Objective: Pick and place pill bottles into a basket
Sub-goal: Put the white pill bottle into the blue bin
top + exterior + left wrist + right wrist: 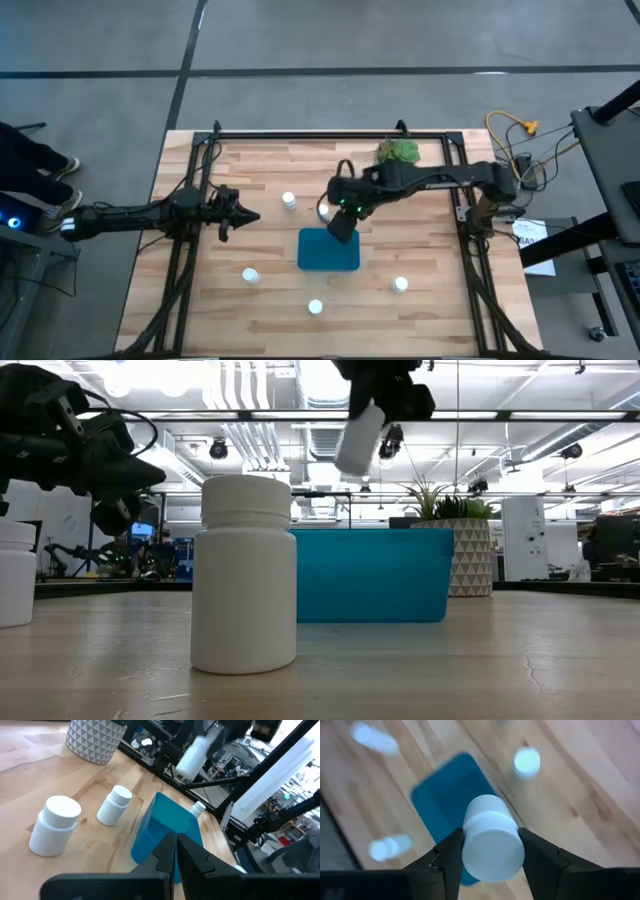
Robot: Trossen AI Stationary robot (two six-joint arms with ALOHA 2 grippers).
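My right gripper [343,226] is shut on a white pill bottle [492,837], held in the air over the far part of the teal basket [328,250]. The low view shows this bottle [360,435] tilted high above the basket [370,575]. Several other white bottles stand on the table: two [289,201] [323,211] beyond the basket, three [250,275] [315,307] [400,285] nearer the front. My left gripper [245,215] is shut and empty, left of the basket, pointing toward it. My right gripper pinches the bottle's cap end [492,851] between its two fingers [451,855], one on each side. The fingers come from above, slanting down. The bottle hangs tilted below them, its base toward the basket, clear of everything.
A white patterned pot with a green plant [398,152] stands at the far edge, right of centre. A black frame rail [330,133] runs round the table. In the left wrist view two bottles [55,825] [114,805] stand just left of the basket [167,832].
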